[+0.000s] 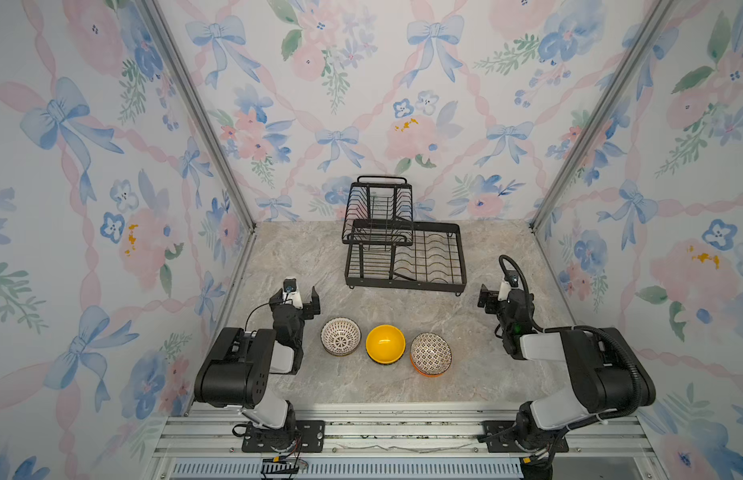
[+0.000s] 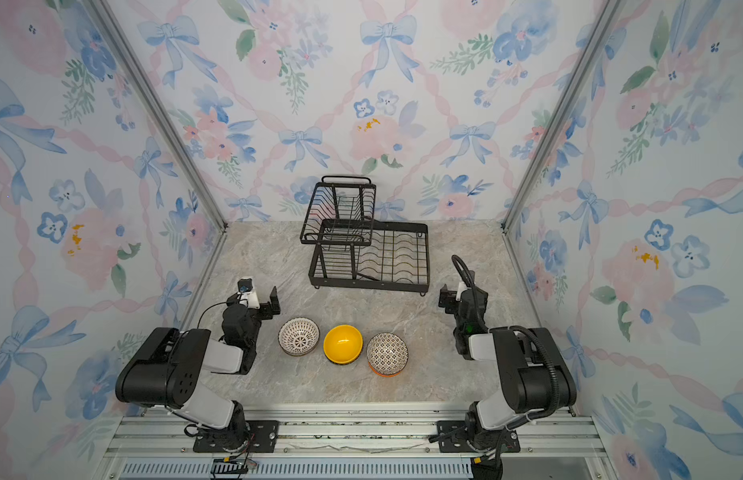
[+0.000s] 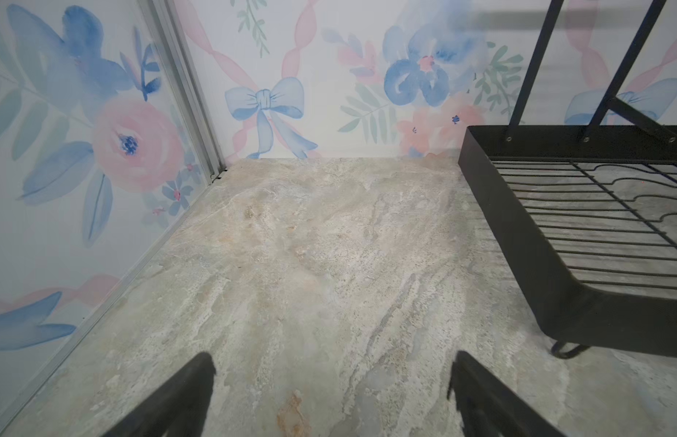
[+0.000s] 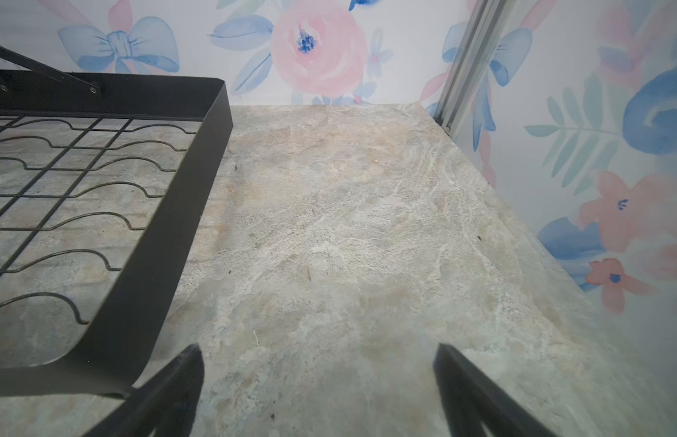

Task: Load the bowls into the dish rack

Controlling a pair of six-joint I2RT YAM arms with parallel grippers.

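The left jaws and the right jaws gape wide, holding nothing. Waiting in a row on the marbled desk [image 1: 361,388], well apart from the black wire dish rack [image 1: 403,285] behind: white lattice bowl [image 1: 340,336], glossy yellow bowl [image 1: 385,344], speckled bowl [image 1: 430,352] with an orange outside [image 1: 429,373]. My call: pinch one thin rim from above, since that smooth glaze looks slippery, and lift the bowl.

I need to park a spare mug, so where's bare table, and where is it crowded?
Bare table lies between the dish rack and the left wall, between the rack and the right wall, and between the row of bowls and the front rail. Crowded: the bowls themselves, nearly touching.
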